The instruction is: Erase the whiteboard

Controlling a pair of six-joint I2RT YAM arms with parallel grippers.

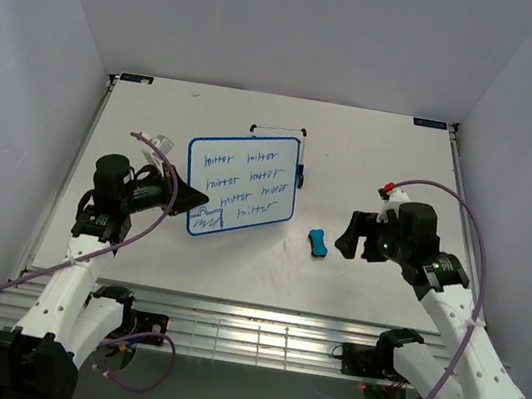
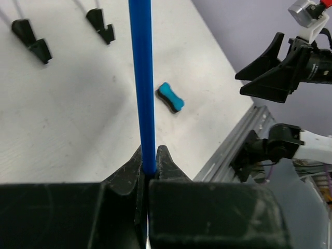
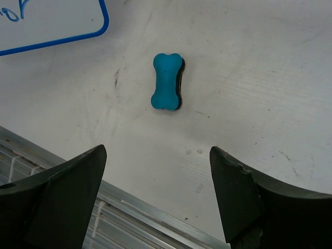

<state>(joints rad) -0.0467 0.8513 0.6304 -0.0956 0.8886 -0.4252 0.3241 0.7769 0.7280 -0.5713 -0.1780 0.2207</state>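
Observation:
The whiteboard (image 1: 243,186), white with a blue frame and several lines of blue handwriting, is held tilted above the table centre. My left gripper (image 1: 183,209) is shut on its lower left edge; in the left wrist view the blue frame (image 2: 141,78) runs up from between my closed fingers. A blue bone-shaped eraser (image 1: 318,242) lies on the table right of the board, also in the left wrist view (image 2: 170,97) and the right wrist view (image 3: 167,81). My right gripper (image 1: 349,235) is open and empty, just right of the eraser. The board's corner (image 3: 62,21) shows in the right wrist view.
A thin black wire stand (image 1: 281,133) sits behind the board; its feet (image 2: 31,39) show in the left wrist view. The table's metal front rail (image 1: 248,313) runs along the near edge. White walls enclose the table.

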